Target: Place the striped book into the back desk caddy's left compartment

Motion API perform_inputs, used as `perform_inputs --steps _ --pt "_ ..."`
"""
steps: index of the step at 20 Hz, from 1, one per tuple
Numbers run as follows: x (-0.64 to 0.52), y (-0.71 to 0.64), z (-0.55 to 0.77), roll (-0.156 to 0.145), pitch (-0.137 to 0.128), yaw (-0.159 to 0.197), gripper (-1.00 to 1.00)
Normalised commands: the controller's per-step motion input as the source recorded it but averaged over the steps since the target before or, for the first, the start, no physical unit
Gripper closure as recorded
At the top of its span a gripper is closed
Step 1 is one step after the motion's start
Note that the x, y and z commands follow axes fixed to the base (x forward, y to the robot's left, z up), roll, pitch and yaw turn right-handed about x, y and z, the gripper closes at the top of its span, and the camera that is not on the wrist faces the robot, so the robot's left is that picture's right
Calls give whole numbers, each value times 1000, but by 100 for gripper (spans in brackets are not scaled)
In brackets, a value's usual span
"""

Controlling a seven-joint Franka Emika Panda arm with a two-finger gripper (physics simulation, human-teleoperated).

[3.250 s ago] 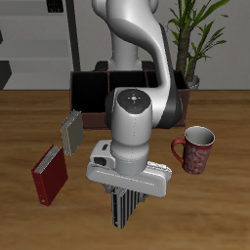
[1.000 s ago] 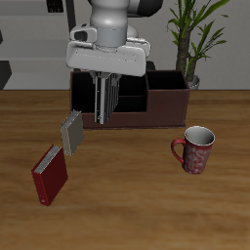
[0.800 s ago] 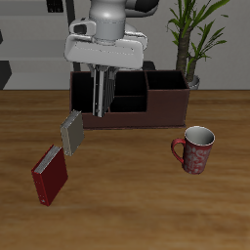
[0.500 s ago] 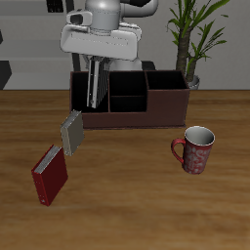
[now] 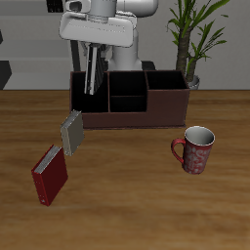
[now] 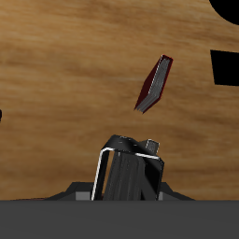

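your gripper (image 5: 93, 66) has its jaws clamped on the striped book (image 5: 94, 76), which hangs upright from them. right below the jaws is the back desk caddy (image 5: 156, 109), and the book's lower end sits over its left compartment (image 5: 90, 94).

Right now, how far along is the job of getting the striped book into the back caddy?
Done: the striped book is lifted, clamped upright in the gripper.
In hand: it hangs over the left compartment of the back desk caddy, lower edge about at the rim.
Left: lower it in and release.
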Motion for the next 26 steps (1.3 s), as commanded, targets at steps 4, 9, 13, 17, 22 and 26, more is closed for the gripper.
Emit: perform_inputs --steps 4,9,13,17,22,26 --pt "-229 -12 10 -3 5 38 100" --pt "-336 -92 4 -9 0 13 100" --pt "-362 -81 29 9 -1 9 100" --pt "-291 -65 -26 1 3 12 100" --pt "-209 -34 -25 -10 14 13 100" --pt "-332 -86 -33 -10 5 14 100"
